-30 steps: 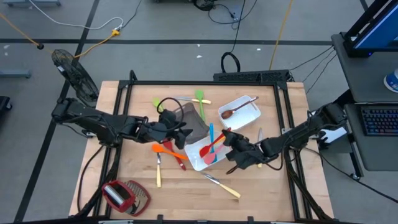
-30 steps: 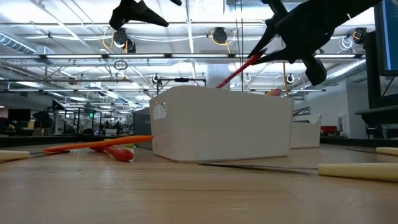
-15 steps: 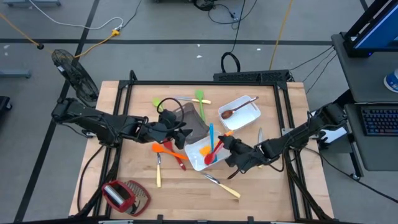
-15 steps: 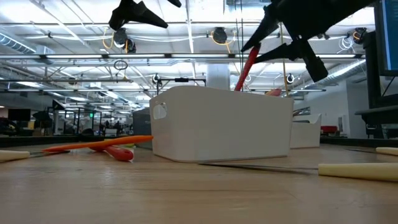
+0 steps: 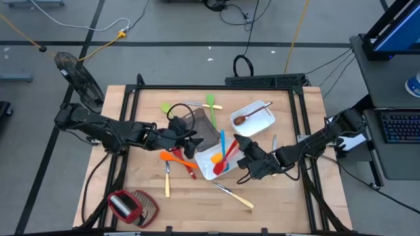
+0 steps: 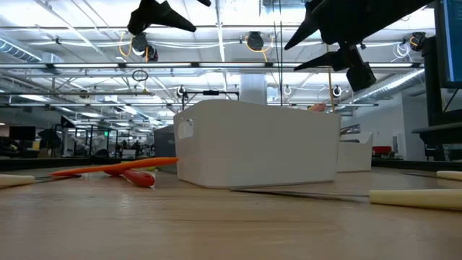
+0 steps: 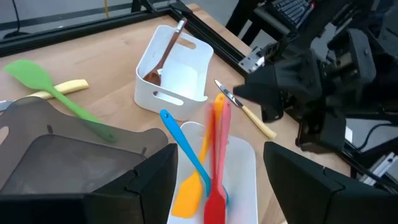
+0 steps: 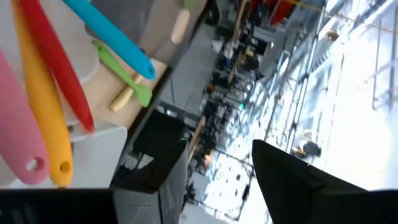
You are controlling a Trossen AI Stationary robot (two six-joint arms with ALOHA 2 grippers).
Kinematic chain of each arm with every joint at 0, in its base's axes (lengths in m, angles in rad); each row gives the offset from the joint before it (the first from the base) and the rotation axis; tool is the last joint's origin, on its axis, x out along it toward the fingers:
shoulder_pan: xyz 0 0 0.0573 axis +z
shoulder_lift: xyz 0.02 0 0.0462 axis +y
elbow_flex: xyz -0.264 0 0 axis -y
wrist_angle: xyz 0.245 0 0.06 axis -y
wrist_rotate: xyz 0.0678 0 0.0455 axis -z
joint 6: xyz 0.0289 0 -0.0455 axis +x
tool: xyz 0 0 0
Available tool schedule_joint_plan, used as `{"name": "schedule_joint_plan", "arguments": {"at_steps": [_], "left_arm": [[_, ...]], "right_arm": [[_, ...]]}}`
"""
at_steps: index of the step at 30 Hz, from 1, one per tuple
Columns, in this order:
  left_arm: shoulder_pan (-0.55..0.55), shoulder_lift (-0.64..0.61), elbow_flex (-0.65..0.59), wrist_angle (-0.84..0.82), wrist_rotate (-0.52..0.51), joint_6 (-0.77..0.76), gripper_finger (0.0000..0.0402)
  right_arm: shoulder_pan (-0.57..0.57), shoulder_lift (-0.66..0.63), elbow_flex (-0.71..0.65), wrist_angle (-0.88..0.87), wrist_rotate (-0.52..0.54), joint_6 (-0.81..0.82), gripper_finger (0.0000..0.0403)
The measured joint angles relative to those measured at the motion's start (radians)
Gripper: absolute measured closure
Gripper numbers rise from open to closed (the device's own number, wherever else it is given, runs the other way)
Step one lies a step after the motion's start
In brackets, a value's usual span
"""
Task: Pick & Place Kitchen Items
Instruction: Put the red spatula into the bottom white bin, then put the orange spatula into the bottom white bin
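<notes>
**Inspector:** Utensils first. In the high view a red spatula [image 5: 220, 162] lies in the white tray [image 5: 205, 165] at centre frame, with a blue spatula [image 5: 222, 141], an orange one [image 7: 186, 193] and a pink one [image 8: 18, 143] alongside it.

**Clerk:** And outside that tray?

**Inspector:** A brown wooden spoon [image 5: 248, 116] sits in the second white tray [image 5: 261, 123], upper right of centre. Green spatulas [image 5: 210, 101] lie near the top of the table. An orange spoon [image 5: 172, 157] and pale-handled cutlery [image 5: 237, 196] lie on the bare wood, lower centre.

**Clerk:** Claw condition?

**Inspector:** The right gripper [image 5: 241, 159] hangs just right of the centre tray, above its rim. Its jaws stand apart and hold nothing; the red spatula is clear of them. The left gripper [image 5: 191, 143] hovers over the grey-brown tray [image 5: 200, 124], left of centre, jaws wide and empty.

**Clerk:** Anything else on the table?

**Inspector:** A red-and-wire-mesh tool [image 5: 131, 206], lower left corner.
</notes>
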Motion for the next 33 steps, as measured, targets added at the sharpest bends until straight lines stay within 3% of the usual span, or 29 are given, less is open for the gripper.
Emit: {"name": "schedule_joint_plan", "arguments": {"at_steps": [7,13,24,28,33], "left_arm": [[-0.014,0.0,0.0,0.001,0.022,0.03,0.0158],[-0.033,0.0,0.0,0.001,0.022,-0.005,0.0158],[-0.041,0.012,0.0,-0.002,0.034,-0.377,0.0158],[-0.044,0.032,0.002,-0.013,0.109,-0.529,0.0158],[-0.077,0.046,0.003,-0.215,0.242,-0.62,0.0158]], "right_arm": [[0.0,-0.033,0.0,-0.024,0.024,0.004,0.023],[-0.006,-0.15,0.0,-0.049,0.088,0.074,0.0228],[-0.075,-0.401,0.0,-0.053,0.115,0.241,0.0233],[-0.1,-0.473,0.0,-0.054,0.114,0.235,0.0234],[-0.135,-0.546,0.0,-0.068,0.112,0.232,0.0234]]}}
